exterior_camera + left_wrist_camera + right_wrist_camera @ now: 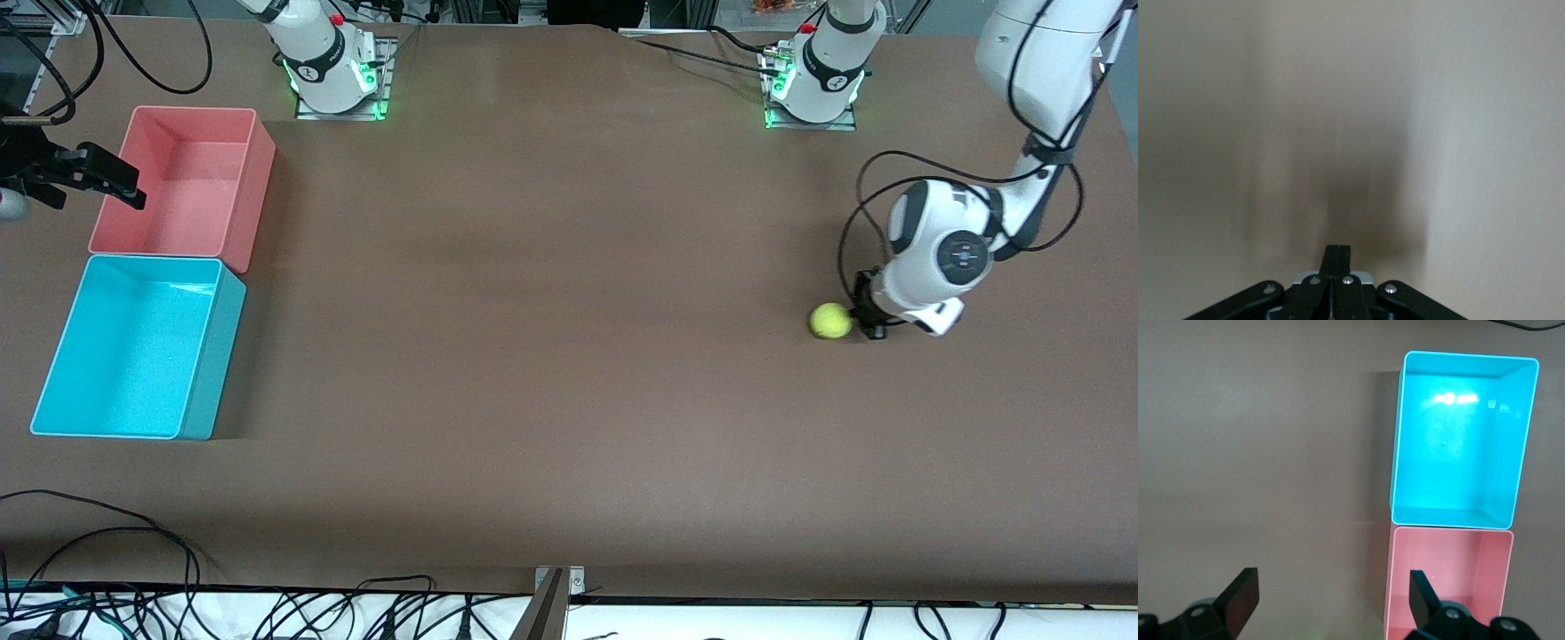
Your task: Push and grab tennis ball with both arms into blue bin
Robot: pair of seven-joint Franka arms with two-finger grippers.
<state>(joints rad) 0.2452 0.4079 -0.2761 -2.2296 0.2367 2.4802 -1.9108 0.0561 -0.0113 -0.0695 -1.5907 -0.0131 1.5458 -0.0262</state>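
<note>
The left gripper, jaws together, sits low against the tennis ball; the right gripper waits with jaws apart.

Even overhead light keeps the front view sharp, each bin casting a soft shadow on the counter, while the left wrist view is smeared with vertical blur around a dark central shadow — and a white glare patch sits on the blue bin floor.
</note>
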